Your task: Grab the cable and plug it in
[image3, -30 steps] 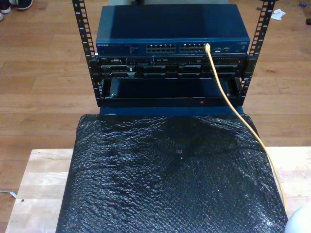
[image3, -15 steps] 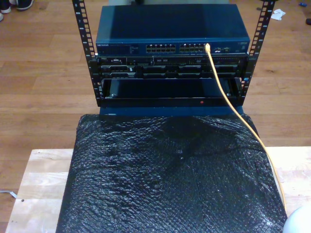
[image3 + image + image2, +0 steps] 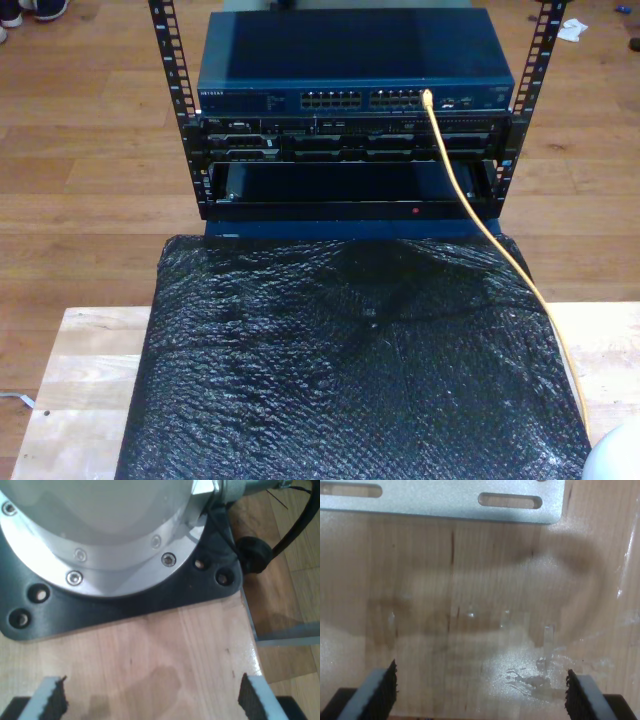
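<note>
- Two grippers show through their wrist views, each hanging over bare wood and neither near the cable (image 3: 470,205).
- The first gripper (image 3: 152,697) has its fingers (image 3: 52,699) spread wide with nothing between them; beneath lies pale table (image 3: 165,655) wood, and beyond it a black base plate (image 3: 125,607) carrying a round silver arm base (image 3: 100,525).
- A black cord (image 3: 290,525) with a knob runs over the wooden floor past the table's edge in that same view.
- The second gripper (image 3: 480,692) is likewise wide apart and empty, its fingers (image 3: 382,687) hanging above scuffed, glossy wood, with a slotted metal bracket (image 3: 440,505) lying further ahead.
- In the exterior view the yellow-orange cable has its tip seated in a port of the blue network switch (image 3: 350,60), in the port row towards the exterior view's right.
- From there the cable drops in front of the black rack (image 3: 350,170), crosses the far corner of the black padded cover (image 3: 350,370) on the exterior view's right, and runs off towards that view's lower right corner.
- A pale rounded shape (image 3: 618,455) sits in that corner; what it is cannot be told.
- No part of the cable lies between or beside either pair of fingers.
</note>
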